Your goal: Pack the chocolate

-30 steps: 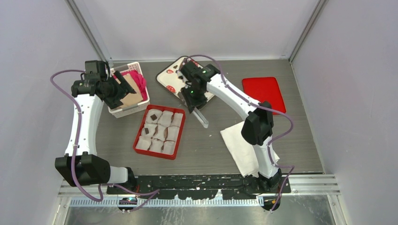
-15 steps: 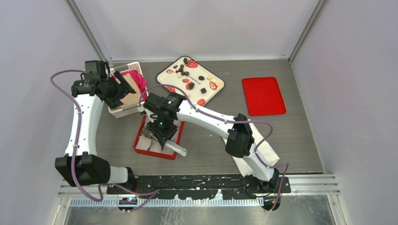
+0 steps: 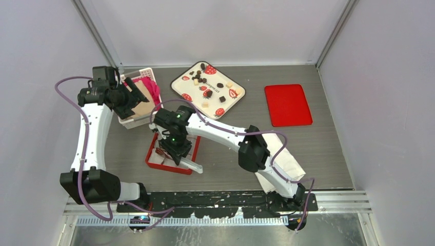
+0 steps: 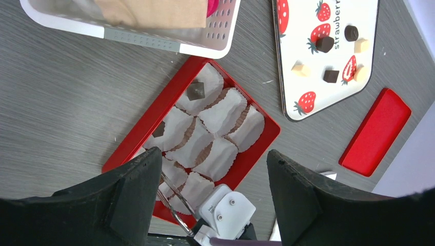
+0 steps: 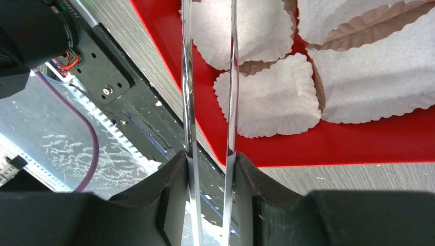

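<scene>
Several chocolate pieces (image 3: 208, 94), dark and pale, lie on the white strawberry-print plate (image 3: 184, 84); they also show in the left wrist view (image 4: 324, 44). Two dark pieces (image 4: 195, 91) sit in white paper cups (image 4: 225, 110) in the red tray (image 3: 154, 160). My right gripper (image 3: 174, 146) is shut on metal tongs (image 5: 233, 77), which reach over the tray's near-left cups (image 5: 269, 100). The tong tips are out of view, so I cannot tell whether they hold a piece. My left gripper (image 3: 131, 97) is open and empty, high above the white basket.
A white basket (image 3: 138, 119) with pink cloth and brown card stands at the back left. A flat red lid (image 3: 288, 104) lies at the back right. A white napkin (image 3: 287, 164) lies under the right arm. The arm rail runs along the near edge.
My right arm has swung with the tongs from the strawberry plate to the red tray, then a little further left over it. The left arm has not moved.
</scene>
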